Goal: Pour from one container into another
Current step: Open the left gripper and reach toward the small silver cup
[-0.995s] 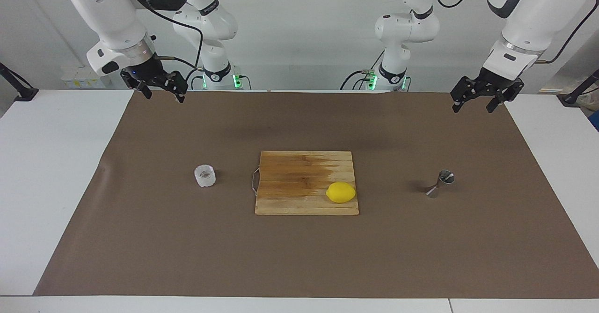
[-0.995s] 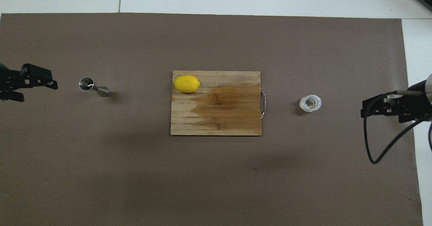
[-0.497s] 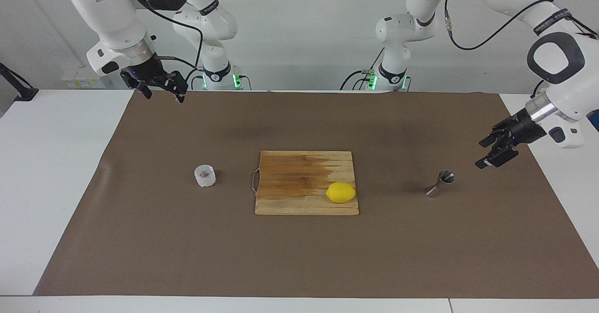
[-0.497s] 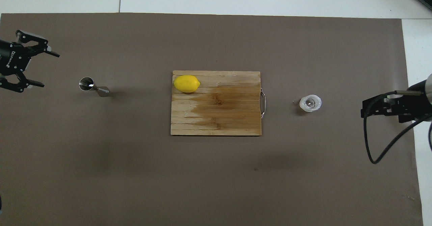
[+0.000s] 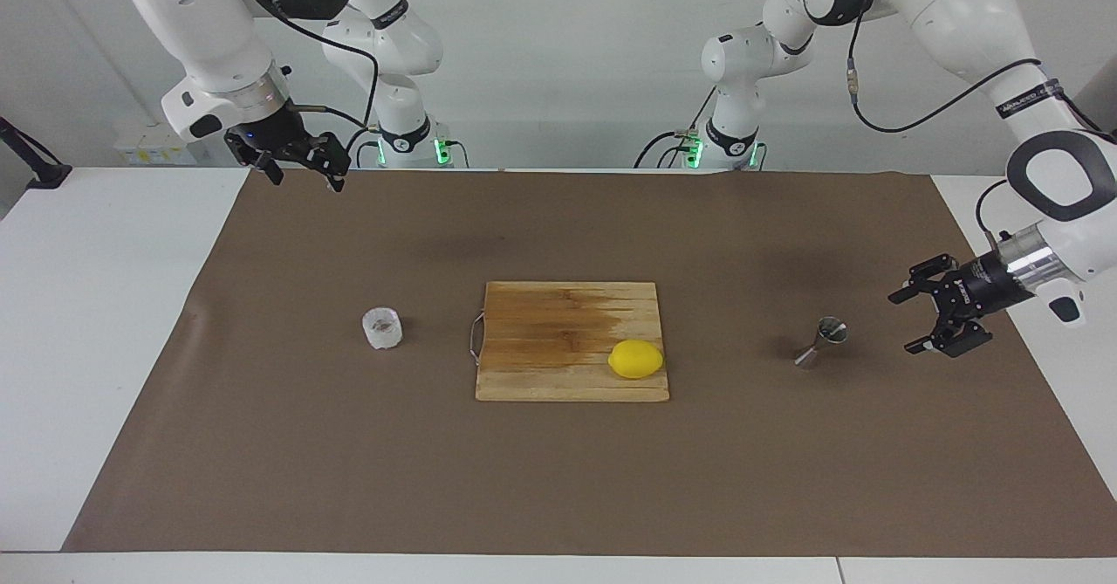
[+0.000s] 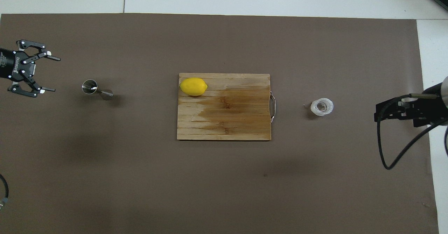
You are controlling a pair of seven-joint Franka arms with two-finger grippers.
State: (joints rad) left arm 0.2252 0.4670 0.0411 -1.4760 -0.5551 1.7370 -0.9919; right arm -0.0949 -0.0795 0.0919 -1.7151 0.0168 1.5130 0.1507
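Observation:
The translucent whitish cup [image 5: 382,328] [image 6: 322,107] stands on the brown mat toward the right arm's end, something brownish inside it. The steel hourglass jigger [image 5: 825,340] [image 6: 94,89] stands upright toward the left arm's end. My left gripper [image 5: 901,324] [image 6: 56,74] hangs well above the mat beside the jigger, turned sideways. It is open toward the jigger, a short gap away, holding nothing. My right gripper [image 5: 307,181] [image 6: 377,112] waits raised over the mat's edge by its base, open and empty.
A wooden cutting board [image 5: 541,340] [image 6: 231,122] with a metal handle lies between the cup and the jigger. A yellow lemon [image 5: 636,359] [image 6: 193,86] rests on the board's corner nearest the jigger. The brown mat [image 5: 558,479] covers most of the white table.
The left arm swung down from high near its base to well above the mat beside the jigger, turning its gripper sideways toward it. The right arm, cup and jigger have not moved.

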